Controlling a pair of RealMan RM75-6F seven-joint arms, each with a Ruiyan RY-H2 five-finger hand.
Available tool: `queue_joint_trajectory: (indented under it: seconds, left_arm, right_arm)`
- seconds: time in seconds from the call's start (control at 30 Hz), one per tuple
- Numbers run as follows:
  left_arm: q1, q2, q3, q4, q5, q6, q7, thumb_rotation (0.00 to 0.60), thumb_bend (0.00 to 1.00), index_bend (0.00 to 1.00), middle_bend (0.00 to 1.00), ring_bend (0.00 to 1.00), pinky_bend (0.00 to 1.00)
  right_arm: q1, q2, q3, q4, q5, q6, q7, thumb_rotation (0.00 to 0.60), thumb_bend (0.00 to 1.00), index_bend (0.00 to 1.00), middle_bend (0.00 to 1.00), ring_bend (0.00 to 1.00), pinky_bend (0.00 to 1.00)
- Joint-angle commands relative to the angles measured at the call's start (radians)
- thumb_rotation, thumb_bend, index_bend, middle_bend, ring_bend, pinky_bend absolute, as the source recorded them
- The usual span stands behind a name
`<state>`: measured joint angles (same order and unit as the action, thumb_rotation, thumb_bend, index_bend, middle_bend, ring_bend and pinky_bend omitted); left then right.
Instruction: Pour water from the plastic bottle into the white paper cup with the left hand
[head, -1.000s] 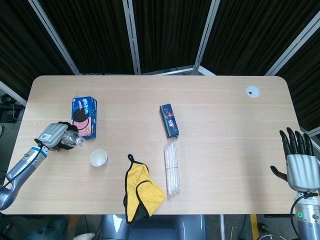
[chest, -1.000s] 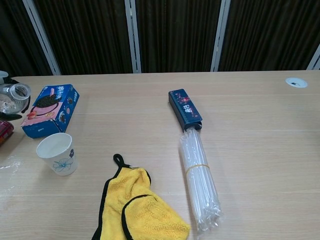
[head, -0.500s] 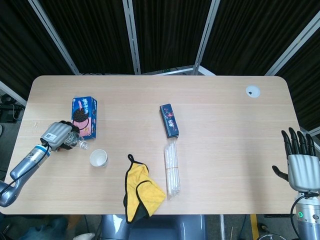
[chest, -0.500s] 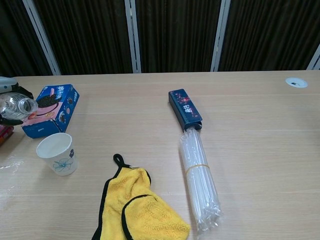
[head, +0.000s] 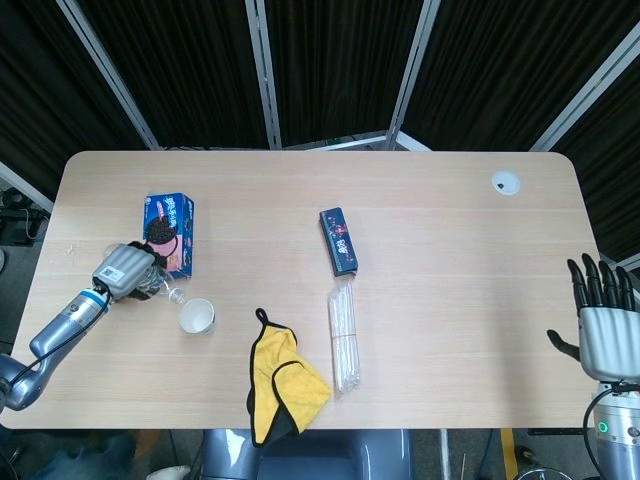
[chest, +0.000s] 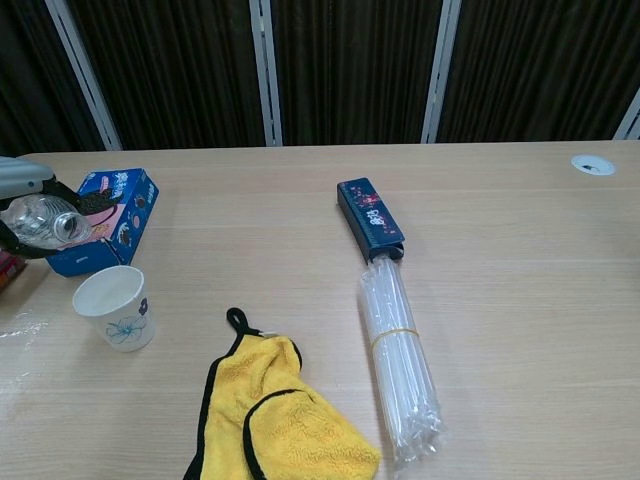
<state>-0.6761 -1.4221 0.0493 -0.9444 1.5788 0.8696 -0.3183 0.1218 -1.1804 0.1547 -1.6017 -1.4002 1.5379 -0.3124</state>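
One plastic bottle (head: 160, 285) is grasped by the left hand (head: 125, 270) above the table (head: 440, 250), near its left edge; the bottle is tilted, its open mouth turned toward the one white paper cup (head: 197, 316). In the chest view the bottle (chest: 45, 222) is seen held clear of the surface, above and just to the left of the cup (chest: 112, 306), without touching it. The cup is set upright near the front-left part of the table.

One blue snack box (head: 169, 234) is laid just behind the left hand. One dark blue narrow box (head: 338, 240) is placed near the middle of the table, and one bundle of clear straws (head: 344, 338) is laid just in front of it, reaching toward the front edge. One yellow cloth (head: 279, 380) is spread at the front edge, partly overhanging it, between the cup and the straws. One round white grommet (head: 505, 182) is set near the back-right corner.

The right hand (head: 603, 330) is held off the right edge of the table, fingers spread and nothing grasped. Bare tabletop is seen across the right half and along the back edge.
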Motion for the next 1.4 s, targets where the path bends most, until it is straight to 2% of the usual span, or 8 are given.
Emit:
queue_joint_trajectory:
  seconds: [0.03, 0.33, 1.1, 1.4]
  left_arm:
    - [-0.002, -0.003, -0.002, -0.006, -0.007, -0.001, 0.028, 0.6, 0.52, 0.67, 0.53, 0.31, 0.35]
    - [0.005, -0.001, -0.003, 0.001, -0.025, -0.003, 0.059, 0.6, 0.53, 0.67, 0.53, 0.31, 0.35]
    - [0.02, -0.023, 0.009, 0.064, 0.0, 0.068, 0.197, 0.6, 0.54, 0.67, 0.53, 0.31, 0.35]
    - [0.017, -0.026, 0.007, 0.054, 0.003, 0.081, 0.244, 0.6, 0.54, 0.67, 0.53, 0.31, 0.35]
  right_arm:
    - [0.0, 0.001, 0.0, 0.001, 0.001, -0.001, 0.002, 0.6, 0.0, 0.0, 0.0, 0.0, 0.0]
    - [0.0, 0.0, 0.0, 0.001, 0.001, -0.002, 0.0, 0.6, 0.0, 0.0, 0.0, 0.0, 0.0]
    - [0.002, -0.007, -0.001, 0.0, 0.008, -0.01, -0.02, 0.6, 0.0, 0.0, 0.0, 0.0, 0.0]
    - [0.002, -0.006, 0.0, 0.0, 0.011, -0.011, -0.02, 0.6, 0.0, 0.0, 0.0, 0.0, 0.0]
